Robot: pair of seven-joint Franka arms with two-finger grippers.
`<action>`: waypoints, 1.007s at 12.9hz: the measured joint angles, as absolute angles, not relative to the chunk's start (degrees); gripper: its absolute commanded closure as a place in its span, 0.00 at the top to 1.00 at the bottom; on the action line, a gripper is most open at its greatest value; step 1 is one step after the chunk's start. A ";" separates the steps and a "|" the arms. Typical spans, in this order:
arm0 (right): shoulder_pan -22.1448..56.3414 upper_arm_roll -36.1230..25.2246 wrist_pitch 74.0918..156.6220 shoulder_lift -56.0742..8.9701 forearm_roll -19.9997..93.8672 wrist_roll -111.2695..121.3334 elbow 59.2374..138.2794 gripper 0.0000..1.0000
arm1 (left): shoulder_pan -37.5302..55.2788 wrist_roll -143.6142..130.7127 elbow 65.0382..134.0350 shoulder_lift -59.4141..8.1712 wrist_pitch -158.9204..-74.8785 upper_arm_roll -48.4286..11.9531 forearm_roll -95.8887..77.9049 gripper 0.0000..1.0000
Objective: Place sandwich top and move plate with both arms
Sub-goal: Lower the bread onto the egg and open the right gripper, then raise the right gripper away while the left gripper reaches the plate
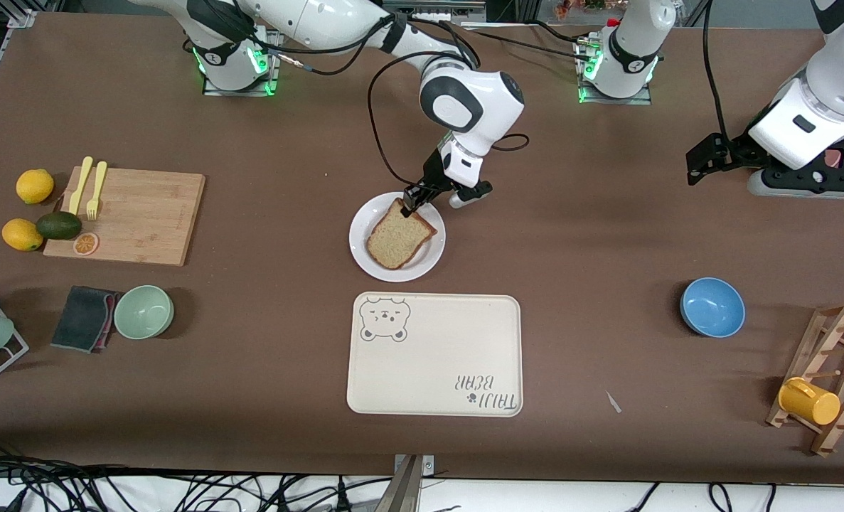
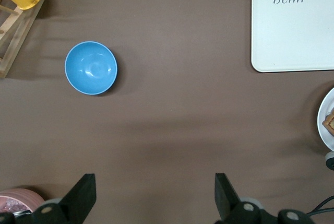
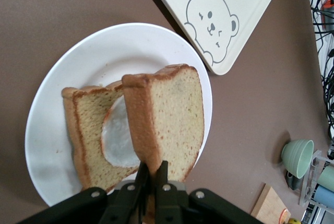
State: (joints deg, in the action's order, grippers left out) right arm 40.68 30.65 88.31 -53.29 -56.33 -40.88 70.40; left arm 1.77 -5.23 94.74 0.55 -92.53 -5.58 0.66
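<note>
Between the closed fingers of the right gripper (image 3: pixel 152 178), the sandwich top (image 3: pixel 169 119) is pinched by its crust edge, tilted over the plate (image 3: pixel 94 57). Under it on the plate lies a bread slice (image 3: pixel 86 135) with fried egg (image 3: pixel 119 140). Bear-print tray (image 1: pixel 434 353) is empty, nearer the camera than the plate. Left gripper (image 2: pixel 155 198) waits with fingers spread wide, holding nothing, above bare table; blue bowl (image 2: pixel 91 68), also empty, sits ahead of its fingertips.

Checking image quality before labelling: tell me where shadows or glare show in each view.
Front view: soft shadow beside the green bowl, green glow at the arm bases. Left wrist view: faint sheen inside the blue bowl, dark shadow along its rim. Right wrist view: held bread shades the egg slice beneath.
</note>
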 measured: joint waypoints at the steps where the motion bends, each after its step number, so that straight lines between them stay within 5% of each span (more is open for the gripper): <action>1: 40.78 30.91 88.27 -53.46 -56.37 -42.24 70.45 0.85 | 1.78 -5.23 94.74 0.55 -92.52 -5.58 0.66 1.00; 2: 40.96 31.11 88.23 -53.54 -56.44 -44.02 70.47 1.00 | 1.77 -5.23 94.74 0.55 -92.52 -5.58 0.66 1.00; 7: 41.09 31.64 85.14 -51.41 -54.96 -45.30 69.50 1.00 | 1.77 -5.23 94.74 0.55 -92.50 -5.58 0.66 1.00; 13: 31.49 30.93 85.34 -35.72 -39.55 -37.85 70.93 1.00 | 1.78 -5.23 94.72 0.55 -92.44 -5.58 0.66 1.00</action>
